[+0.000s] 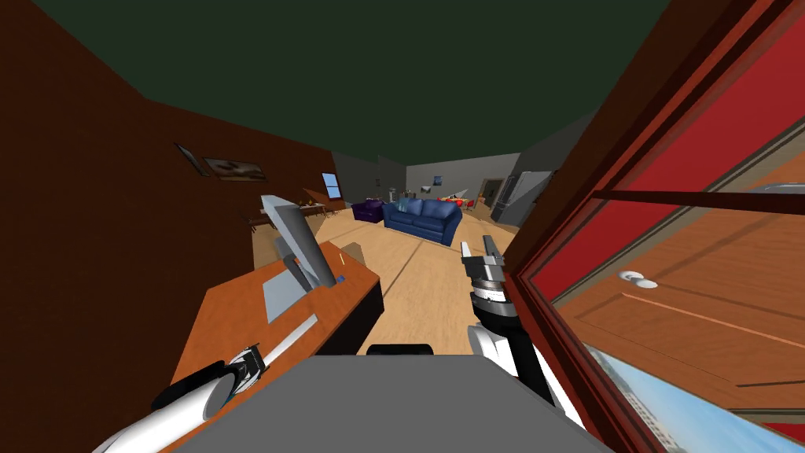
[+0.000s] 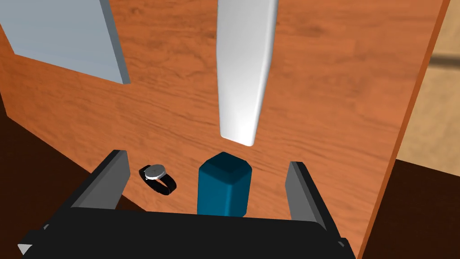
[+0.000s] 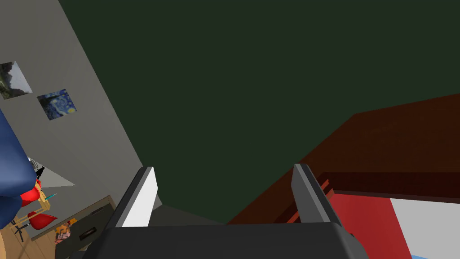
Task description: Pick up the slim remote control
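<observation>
My left gripper hangs low over the near end of a wooden desk, its two fingers spread wide and holding nothing. Between them, close to the gripper's body, stands a small teal box, upright on the desk. Just beside the box, between it and one finger, lies a wristwatch with a dark strap and a pale face, flat on the wood and touching neither.

Beyond the box lies the slim remote control. It is plain white, long and narrow, and it lies flat on the desk top in line with the gap between my fingers. Its near end stops just short of the box, and the fingers are well clear of it. In the head view the remote control runs away from the left gripper toward the middle of the desk.

Farther along the desk, off to one side of the remote, stands a grey flat-screen monitor; its flat base is near the remote without touching it.

My right gripper is raised beside a red frame, away from the desk. Its fingers are also spread apart and empty.

Far across the pale wooden floor stands a blue sofa, with a purple armchair next to it.
</observation>
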Controlling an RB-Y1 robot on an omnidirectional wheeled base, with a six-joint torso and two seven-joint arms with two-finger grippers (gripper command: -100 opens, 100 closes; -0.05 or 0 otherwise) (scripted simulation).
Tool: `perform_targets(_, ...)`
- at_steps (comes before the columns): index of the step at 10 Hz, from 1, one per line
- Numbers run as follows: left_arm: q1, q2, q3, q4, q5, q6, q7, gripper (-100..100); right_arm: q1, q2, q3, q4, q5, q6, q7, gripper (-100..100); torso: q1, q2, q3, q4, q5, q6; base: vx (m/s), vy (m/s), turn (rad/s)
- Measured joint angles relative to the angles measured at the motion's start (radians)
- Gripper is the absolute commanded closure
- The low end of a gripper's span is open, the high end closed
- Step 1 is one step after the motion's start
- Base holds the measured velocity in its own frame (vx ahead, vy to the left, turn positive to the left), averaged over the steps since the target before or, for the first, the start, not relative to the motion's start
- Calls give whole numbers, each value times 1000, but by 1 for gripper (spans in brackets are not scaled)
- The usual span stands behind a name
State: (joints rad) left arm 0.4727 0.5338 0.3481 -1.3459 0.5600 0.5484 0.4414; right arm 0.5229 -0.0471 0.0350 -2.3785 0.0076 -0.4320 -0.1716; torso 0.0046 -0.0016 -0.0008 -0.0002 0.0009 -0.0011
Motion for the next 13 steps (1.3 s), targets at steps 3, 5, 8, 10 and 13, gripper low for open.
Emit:
perform_targets(3,-26,17,6,69,45,74,15,-100,0,0,0,0,0,0,0,0,2,0,0,0,0,0,15,61,-218)
perform_targets(5,-41,25,7,105,68,128,25,-100,0,0,0,0,0,0,0,0,0,-1,0,0,0,0,14,45,-143)
perform_targets(8,-78,50,2,215,135,182,12,-100,0,0,0,0,0,0,0,0,2,-1,0,0,0,0,11,64,-175)
perform_targets(10,-94,52,-1,248,148,228,24,-100,0,0,0,0,0,0,0,0,2,-1,0,0,1,-1,9,94,-161)
perform_targets(13,-126,59,-10,329,198,292,19,-100,0,0,0,0,0,0,0,0,2,0,0,0,1,-1,9,80,-126)
